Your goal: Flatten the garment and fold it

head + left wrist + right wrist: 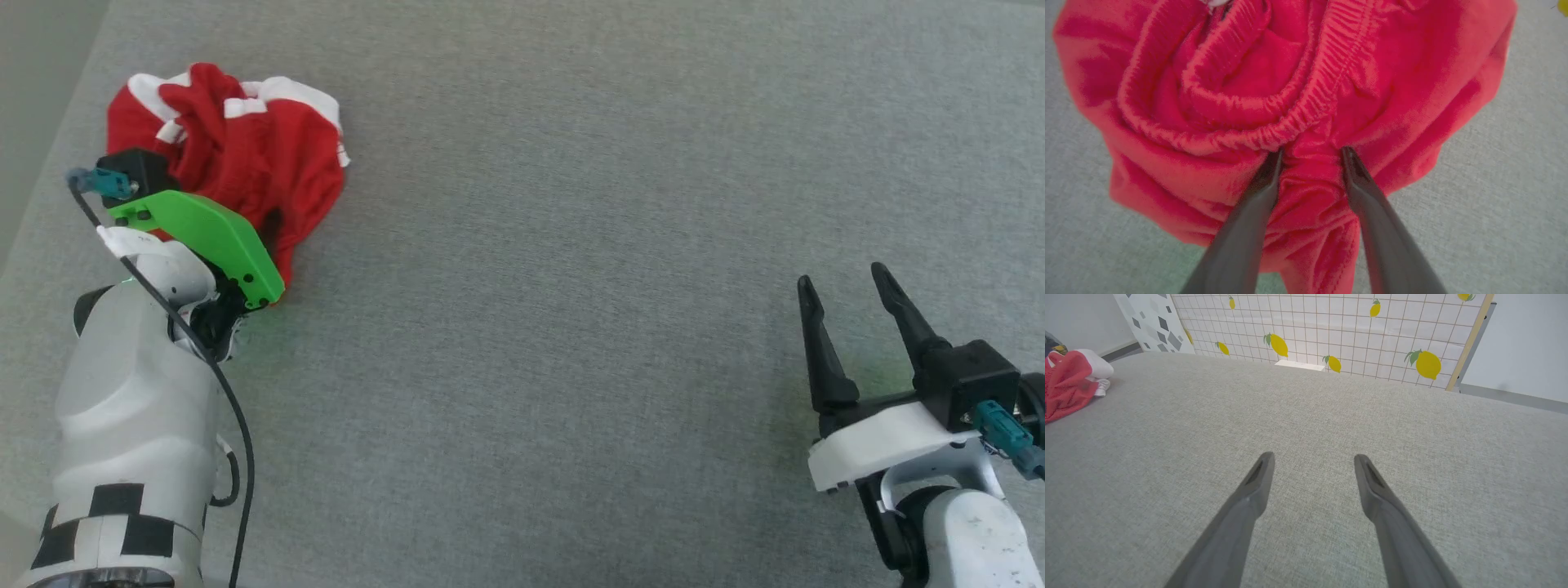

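The red garment (245,155) lies crumpled in a heap at the far left of the grey cloth surface, white band and trim showing along its far side. My left gripper (1310,153) is pushed into the heap's near edge. Its fingers stand apart, with a bunched fold of the garment (1306,81) just below the gathered elastic hem between them. In the head view a green wrist plate (204,237) hides those fingers. My right gripper (842,276) rests open at the lower right, far from the cloth, with nothing between its fingers. The garment (1065,384) shows at the left edge of the right wrist view.
The grey fabric surface (571,327) stretches wide between the two arms; its left edge (49,163) runs close to the garment. A lemon-patterned tiled panel (1331,326) stands beyond the far edge.
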